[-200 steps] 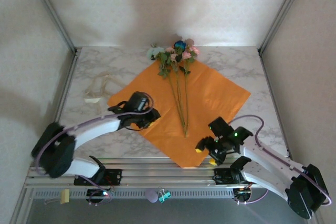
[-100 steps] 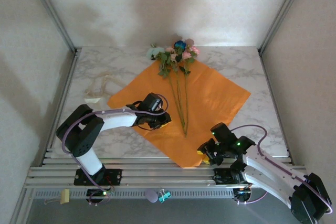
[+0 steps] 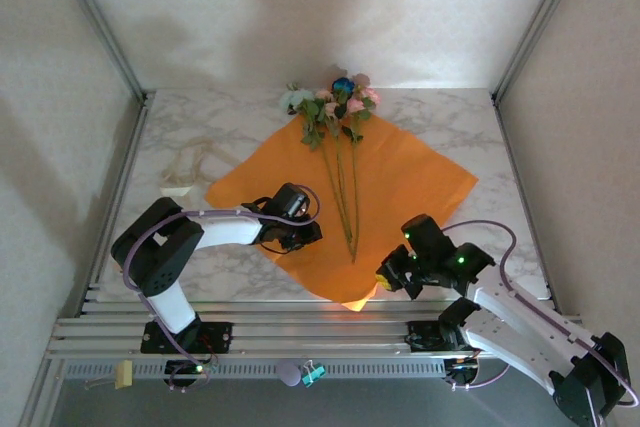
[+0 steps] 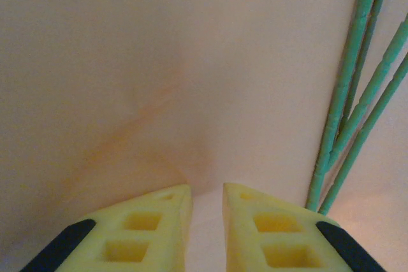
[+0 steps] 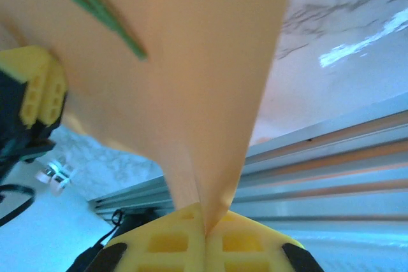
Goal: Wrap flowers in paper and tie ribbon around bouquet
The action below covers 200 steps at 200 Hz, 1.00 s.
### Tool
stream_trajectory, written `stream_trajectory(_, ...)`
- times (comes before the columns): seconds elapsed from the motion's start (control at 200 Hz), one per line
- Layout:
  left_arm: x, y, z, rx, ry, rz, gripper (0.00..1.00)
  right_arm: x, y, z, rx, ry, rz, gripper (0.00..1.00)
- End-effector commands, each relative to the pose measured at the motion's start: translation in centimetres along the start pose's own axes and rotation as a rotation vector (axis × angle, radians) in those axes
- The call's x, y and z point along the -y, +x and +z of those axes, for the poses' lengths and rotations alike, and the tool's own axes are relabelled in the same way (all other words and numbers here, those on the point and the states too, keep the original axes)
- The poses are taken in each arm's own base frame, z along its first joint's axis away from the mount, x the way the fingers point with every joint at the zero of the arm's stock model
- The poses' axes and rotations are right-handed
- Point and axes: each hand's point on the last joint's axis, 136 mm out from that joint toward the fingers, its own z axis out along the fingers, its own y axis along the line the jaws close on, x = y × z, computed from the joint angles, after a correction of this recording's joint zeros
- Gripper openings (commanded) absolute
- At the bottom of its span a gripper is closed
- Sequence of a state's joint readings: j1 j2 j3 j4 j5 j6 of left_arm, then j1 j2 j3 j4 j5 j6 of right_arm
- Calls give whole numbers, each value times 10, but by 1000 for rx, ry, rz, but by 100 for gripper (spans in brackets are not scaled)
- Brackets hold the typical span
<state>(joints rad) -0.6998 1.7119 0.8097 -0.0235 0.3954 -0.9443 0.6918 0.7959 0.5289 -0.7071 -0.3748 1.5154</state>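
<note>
Marble worktop (image 3: 460, 122), with metal frame posts at both far corners and an aluminium rail (image 3: 300, 332) along the near edge. A teal clip (image 3: 312, 374) and a yellowish clip (image 3: 123, 374) hang on the front of it. The ribbon (image 3: 190, 169) lies in a loose heap at far left on the bare worktop, just off the paper's left corner and well apart from both arms. The paper (image 3: 400, 182) lies as a diamond mid-worktop. The flowers (image 3: 335, 102) rest on it, blooms over the far corner and the stems (image 4: 347, 113) running toward the near side. The stems lie between the two arms, just right of the left pincer (image 4: 207, 192). The left pincer sits on the sheet's left half. Its fingers are nearly together with a slim gap, and a crease in the paper runs up to that gap. Cannot tell whether a fold is caught. The right pincer (image 5: 205, 221) is pressed together on the paper's near corner, which is held up off the worktop above the rail. From the grip the sheet fans up and away, with the stem ends on it.
</note>
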Motion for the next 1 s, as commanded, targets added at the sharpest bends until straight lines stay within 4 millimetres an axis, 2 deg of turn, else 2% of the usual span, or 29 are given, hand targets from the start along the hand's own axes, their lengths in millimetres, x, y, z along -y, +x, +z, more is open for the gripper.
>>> stream_trajectory(0.0,-34,-1,5,27,-144,20,21,-14,-1,-8,15,29,23,0)
stream_trajectory(0.15,-34,-6,2,44,-158,40,21,-50,-14,-17,53,9,3,0)
stream_trajectory(0.24,-33,-10,0,52,-162,47,21,-63,-26,-24,89,19,2,0)
stream_trajectory(0.31,-30,-13,-2,58,-156,51,21,-66,-34,-25,100,29,21,0)
stream_trajectory(0.47,-9,-20,-12,75,-119,89,21,-67,-42,-22,103,15,71,0)
stream_trajectory(0.706,-24,-20,-12,57,-180,103,22,-88,-66,-8,119,-45,135,0)
stream_trajectory(0.851,-20,-34,-25,115,-216,117,24,-92,-81,-6,151,-15,144,0)
stream_trajectory(0.996,-28,-41,-36,138,-290,132,24,-95,-100,-5,187,18,139,0)
